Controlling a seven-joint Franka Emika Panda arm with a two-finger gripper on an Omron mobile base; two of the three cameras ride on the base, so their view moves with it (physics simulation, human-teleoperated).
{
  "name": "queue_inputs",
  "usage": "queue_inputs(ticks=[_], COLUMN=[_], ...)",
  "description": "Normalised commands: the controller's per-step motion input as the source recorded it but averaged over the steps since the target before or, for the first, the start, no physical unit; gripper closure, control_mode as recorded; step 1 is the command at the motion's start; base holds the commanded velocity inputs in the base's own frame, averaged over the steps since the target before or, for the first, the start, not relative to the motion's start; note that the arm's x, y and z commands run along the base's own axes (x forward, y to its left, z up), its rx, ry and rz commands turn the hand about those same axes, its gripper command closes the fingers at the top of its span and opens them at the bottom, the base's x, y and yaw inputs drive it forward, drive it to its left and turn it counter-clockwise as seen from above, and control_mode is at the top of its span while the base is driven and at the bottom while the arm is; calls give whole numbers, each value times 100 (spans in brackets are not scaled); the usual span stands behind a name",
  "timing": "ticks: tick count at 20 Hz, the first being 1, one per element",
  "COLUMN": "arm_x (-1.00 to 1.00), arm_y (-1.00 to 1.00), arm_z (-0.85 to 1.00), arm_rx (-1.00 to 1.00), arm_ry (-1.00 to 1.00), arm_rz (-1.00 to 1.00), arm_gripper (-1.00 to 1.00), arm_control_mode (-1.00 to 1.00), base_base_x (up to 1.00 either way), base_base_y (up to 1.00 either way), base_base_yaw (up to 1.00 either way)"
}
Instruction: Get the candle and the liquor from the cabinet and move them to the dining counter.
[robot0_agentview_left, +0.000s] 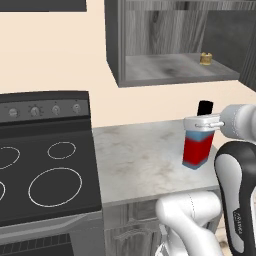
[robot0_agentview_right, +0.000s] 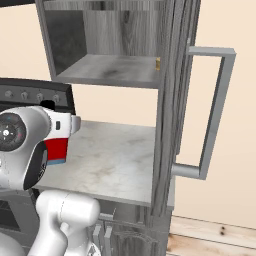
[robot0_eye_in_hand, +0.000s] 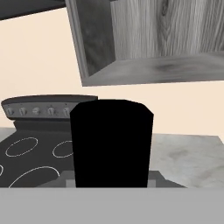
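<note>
The gripper (robot0_agentview_left: 202, 124) covers the shoulder of the liquor (robot0_agentview_left: 196, 150) in the left base view, so where its fingers meet the glass cannot be seen. In the right base view the arm hides most of the bottle (a red and blue sliver remains). The bottle's black cap (robot0_eye_in_hand: 111, 143) blocks the middle of the hand view. A small gold object (robot0_agentview_left: 205, 58) in the cabinet (robot0_agentview_left: 165, 67) is too small to identify. The stove (robot0_agentview_left: 45, 165) runs off the left edge.

Black stove (robot0_agentview_left: 45, 165) with ring burners, marbled worktop (robot0_agentview_left: 140, 160) just beside it
</note>
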Motion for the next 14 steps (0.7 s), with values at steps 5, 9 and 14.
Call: queue_inputs(ticks=[5,9,14], arm_x=[0,0,0], arm_y=[0,0,0], arm_z=[0,0,0], arm_rx=[0,0,0], arm_ry=[0,0,0], arm_rz=[0,0,0], arm_gripper=[100,100,100], arm_control_mode=[-100,-100,-100], base_base_x=[0,0,0], base_base_y=[0,0,0], base_base_yaw=[0,0,0])
